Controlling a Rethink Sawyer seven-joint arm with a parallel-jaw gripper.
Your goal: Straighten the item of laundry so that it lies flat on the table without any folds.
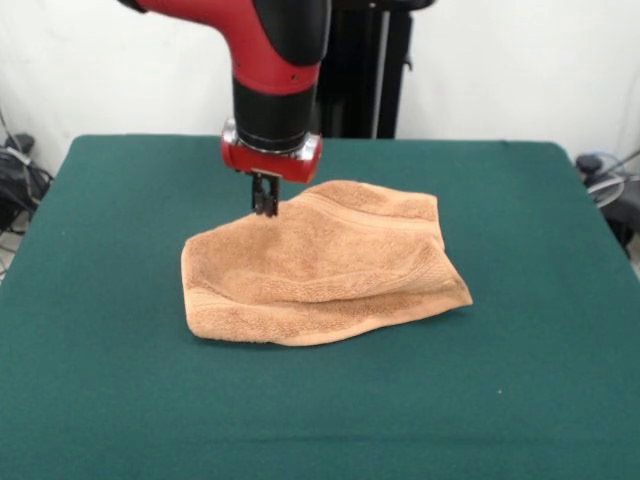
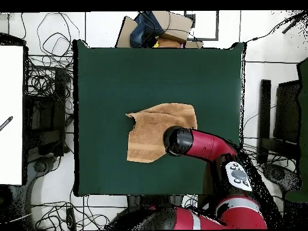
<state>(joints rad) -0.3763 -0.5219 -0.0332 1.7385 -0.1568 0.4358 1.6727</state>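
The item of laundry (image 1: 320, 265) is a light orange-tan towel lying crumpled and folded over itself near the middle of the green table (image 1: 520, 390). A thick fold runs along its near side and its band stripes show near the far edge. My gripper (image 1: 265, 207) comes straight down at the towel's far left edge. Its dark fingers are pressed together, with no cloth between them. In the overhead view the towel (image 2: 153, 132) shows partly, and the arm's wrist (image 2: 178, 141) covers the gripper and the towel's corner under it.
The table (image 2: 102, 78) is far wider than the towel on every side. Cables and dark gear (image 1: 20, 180) lie off the left edge, more cables (image 1: 605, 180) lie off the right, and boxes (image 2: 156, 30) sit beyond one table end.
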